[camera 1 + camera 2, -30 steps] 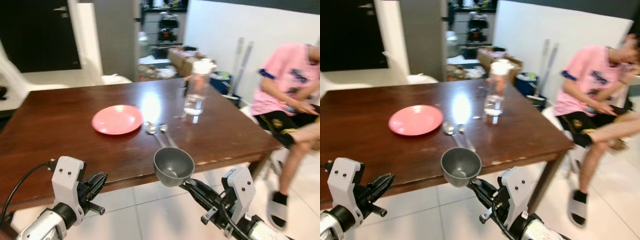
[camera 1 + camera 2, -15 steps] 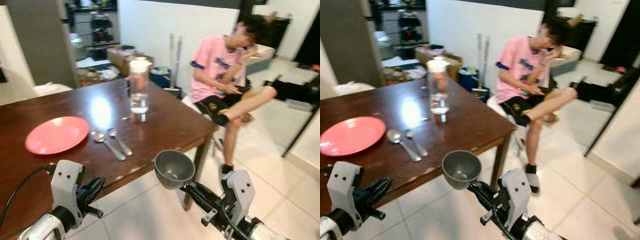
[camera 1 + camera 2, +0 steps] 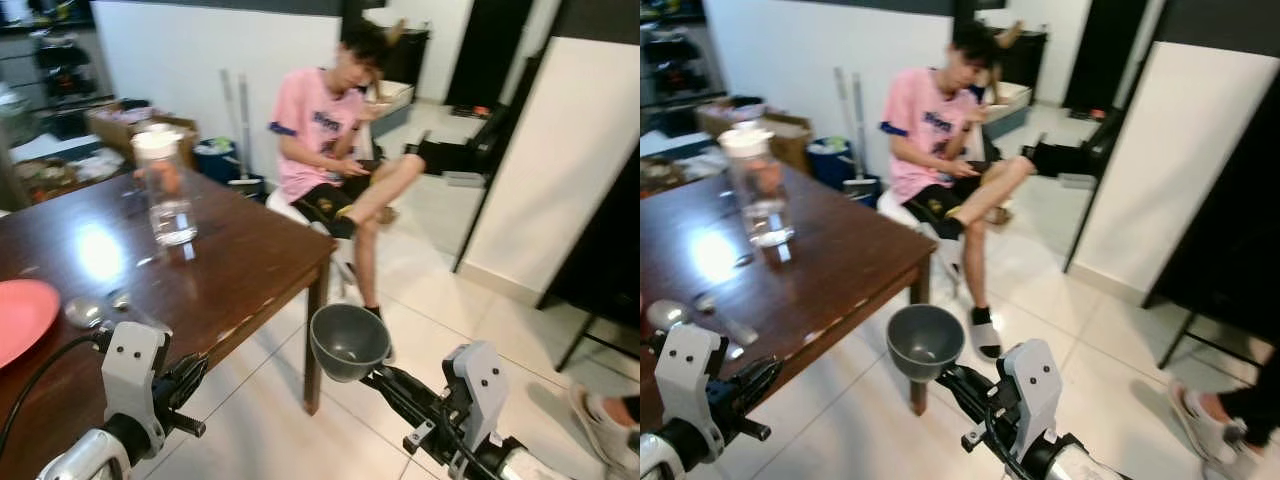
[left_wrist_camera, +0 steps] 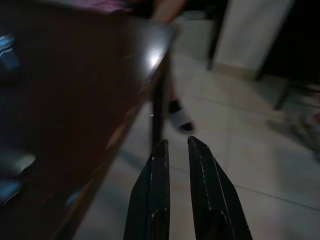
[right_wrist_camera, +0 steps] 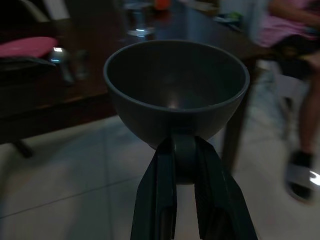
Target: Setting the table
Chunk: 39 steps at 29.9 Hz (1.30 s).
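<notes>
A grey bowl (image 3: pixel 349 340) hangs over the tiled floor just past the table's corner, with my right gripper (image 3: pixel 376 378) shut on its base. In the right wrist view the bowl (image 5: pixel 175 90) is upright and empty above the fingers (image 5: pixel 157 190). The dark wooden table (image 3: pixel 240 260) lies to my left. On it are a pink plate (image 3: pixel 12 322) at the picture's edge, two spoons (image 3: pixel 88 310) and a glass water jar (image 3: pixel 166 190). My left gripper (image 3: pixel 192 372) sits low beside the table edge, open and holding nothing.
A person in a pink shirt (image 3: pixel 318 125) sits past the table's far end with one leg stretched out. A white partition (image 3: pixel 560 160) stands to the right. Another person's foot (image 3: pixel 600 425) shows at the lower right. Tiled floor (image 3: pixel 430 290) spreads ahead.
The camera has swung to the right, so the table and plate have slid to the left of the picture. Both grippers keep their pose, and the bowl stays held.
</notes>
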Available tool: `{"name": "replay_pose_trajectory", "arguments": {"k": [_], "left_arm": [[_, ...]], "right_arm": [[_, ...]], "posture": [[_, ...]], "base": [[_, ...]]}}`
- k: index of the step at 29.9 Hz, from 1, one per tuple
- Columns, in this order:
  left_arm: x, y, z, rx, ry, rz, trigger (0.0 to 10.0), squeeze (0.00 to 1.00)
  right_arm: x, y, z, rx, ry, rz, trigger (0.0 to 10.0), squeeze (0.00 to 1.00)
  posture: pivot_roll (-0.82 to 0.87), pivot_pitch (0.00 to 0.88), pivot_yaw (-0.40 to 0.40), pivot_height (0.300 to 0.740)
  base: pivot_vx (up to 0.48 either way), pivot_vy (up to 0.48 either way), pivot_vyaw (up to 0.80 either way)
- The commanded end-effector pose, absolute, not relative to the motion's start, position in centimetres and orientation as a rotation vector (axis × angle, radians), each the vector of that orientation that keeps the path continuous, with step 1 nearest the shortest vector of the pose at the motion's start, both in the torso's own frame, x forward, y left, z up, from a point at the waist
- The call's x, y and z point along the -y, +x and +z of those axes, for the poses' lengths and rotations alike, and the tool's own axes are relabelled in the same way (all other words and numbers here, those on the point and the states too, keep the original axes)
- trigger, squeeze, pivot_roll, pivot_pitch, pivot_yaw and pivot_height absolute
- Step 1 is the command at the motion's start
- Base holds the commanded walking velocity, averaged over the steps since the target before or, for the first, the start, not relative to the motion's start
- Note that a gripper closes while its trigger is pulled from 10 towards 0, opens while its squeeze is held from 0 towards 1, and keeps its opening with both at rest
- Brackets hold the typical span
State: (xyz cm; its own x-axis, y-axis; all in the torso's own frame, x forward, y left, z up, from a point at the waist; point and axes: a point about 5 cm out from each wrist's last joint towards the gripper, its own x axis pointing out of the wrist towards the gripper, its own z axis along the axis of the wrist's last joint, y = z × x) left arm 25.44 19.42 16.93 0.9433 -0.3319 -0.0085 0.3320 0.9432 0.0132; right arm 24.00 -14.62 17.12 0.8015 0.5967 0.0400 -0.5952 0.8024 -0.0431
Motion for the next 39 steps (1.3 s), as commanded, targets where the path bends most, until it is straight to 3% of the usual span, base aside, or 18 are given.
{"name": "replay_pose_trajectory", "arguments": {"k": [1,8,12,20,39], "left_arm": [[-19.8,25.1,15.8,-0.047,0.02,-0.323,10.0,0.0],[-20.8,24.6,13.1,-0.126,0.055,-0.28,10.0,0.0],[-21.6,23.7,9.6,-0.222,0.114,-0.259,10.0,0.0],[-22.0,23.0,6.1,-0.345,0.125,-0.288,10.0,0.0],[-20.4,23.7,5.0,-0.335,0.068,-0.357,10.0,0.0]], "right_arm": [[14.7,23.9,16.9,0.053,-0.027,0.629,10.0,0.0],[15.3,23.3,13.6,-0.059,0.007,0.589,10.0,0.0],[15.5,22.0,8.7,-0.21,0.075,0.51,10.0,0.0],[16.1,21.6,5.3,-0.297,0.1,0.376,10.0,0.0],[15.5,23.1,4.8,-0.246,0.114,0.296,10.0,0.0]], "posture": [[0.01,0.096,0.07,0.74],[0.01,0.098,0.069,0.74],[0.01,0.101,0.065,0.74],[0.01,0.1,0.07,0.74],[0.0,0.103,0.072,0.74]], "base": [[0.0,0.0,-0.79],[0.0,0.0,-0.79],[0.0,0.0,-0.79],[0.0,0.0,-0.78],[0.0,0.0,-0.77]]}}
